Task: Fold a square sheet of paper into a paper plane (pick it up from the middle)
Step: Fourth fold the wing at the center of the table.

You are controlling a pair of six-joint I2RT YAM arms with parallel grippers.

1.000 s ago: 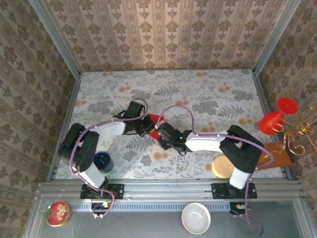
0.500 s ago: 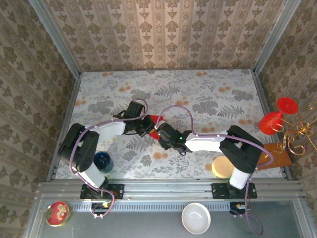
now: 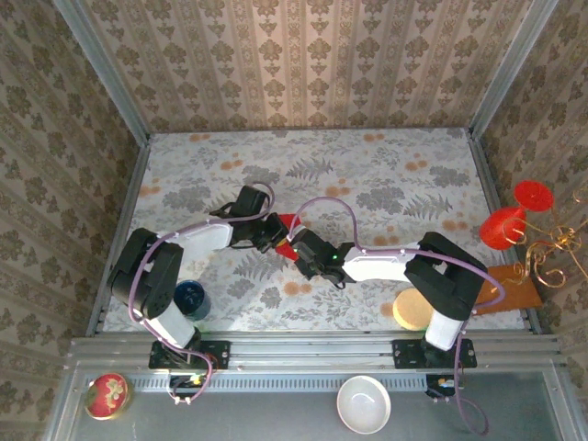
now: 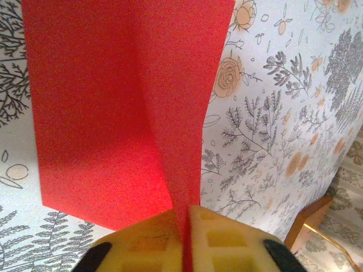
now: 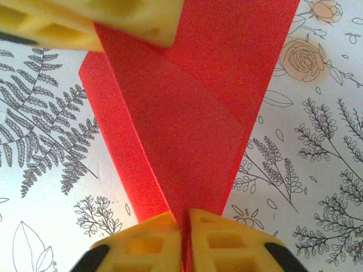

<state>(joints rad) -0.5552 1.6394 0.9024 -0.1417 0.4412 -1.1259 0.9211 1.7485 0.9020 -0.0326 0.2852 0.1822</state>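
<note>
The bright red paper (image 3: pixel 288 230) is held between both grippers over the middle of the floral table (image 3: pixel 386 184). In the left wrist view the paper (image 4: pixel 125 102) rises from my left gripper (image 4: pixel 187 226), whose yellow pads are shut on its edge, with a fold running up the sheet. In the right wrist view the paper (image 5: pixel 193 113) shows a long diagonal crease and tapers down into my right gripper (image 5: pixel 184 229), shut on it. The left gripper's yellow pad (image 5: pixel 113 20) pinches the paper's far end at the top of that view.
Red translucent glasses (image 3: pixel 514 213) and a gold wire stand (image 3: pixel 556 248) sit at the right edge by a wooden board (image 3: pixel 510 285). A dark blue cup (image 3: pixel 191 296) stands near the left arm's base. A tan disc (image 3: pixel 411 310), white bowl (image 3: pixel 362 404) and red floral tin (image 3: pixel 107 395) lie near the front.
Both grippers have shifted very slightly with the paper between them; the right gripper has closed on it.
</note>
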